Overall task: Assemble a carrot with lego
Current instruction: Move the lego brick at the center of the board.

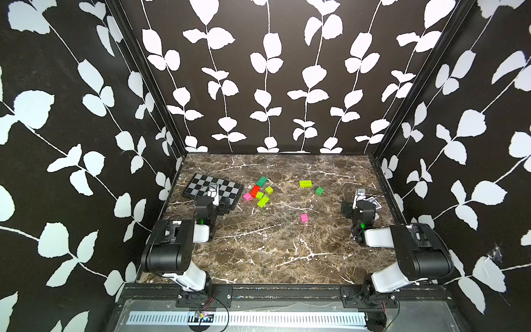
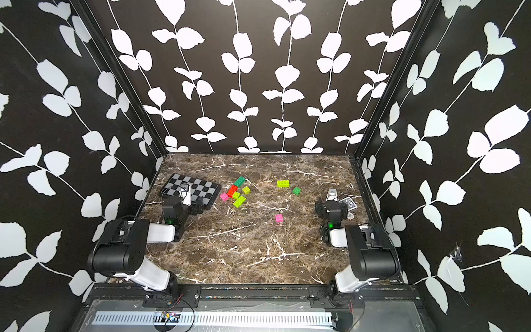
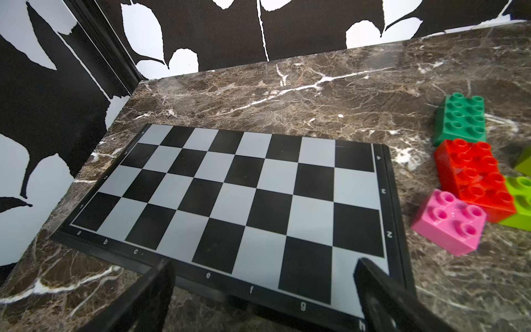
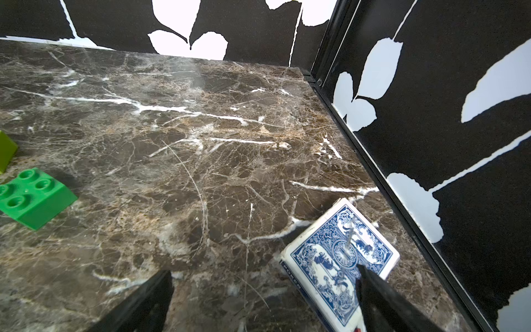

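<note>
place: robot lab test booth | evidence: leaf-print walls (image 1: 258, 72) boxing marble tabletop (image 1: 273, 253); left arm (image 1: 169, 247), right arm (image 1: 416, 250) bolted to rail (image 1: 287, 290)

From high above the near edge, both top views look down and forward across the whole table (image 1: 258, 253) to the back wall (image 1: 267, 86), and are almost identical. The left wrist camera sits low and close over the board (image 3: 230, 186), with a red brick (image 3: 471, 175) beside it. The right wrist camera, equally close, faces the far corner past the cards (image 4: 339, 258) and a green brick (image 4: 34, 198). Both top views also show all four.
</note>
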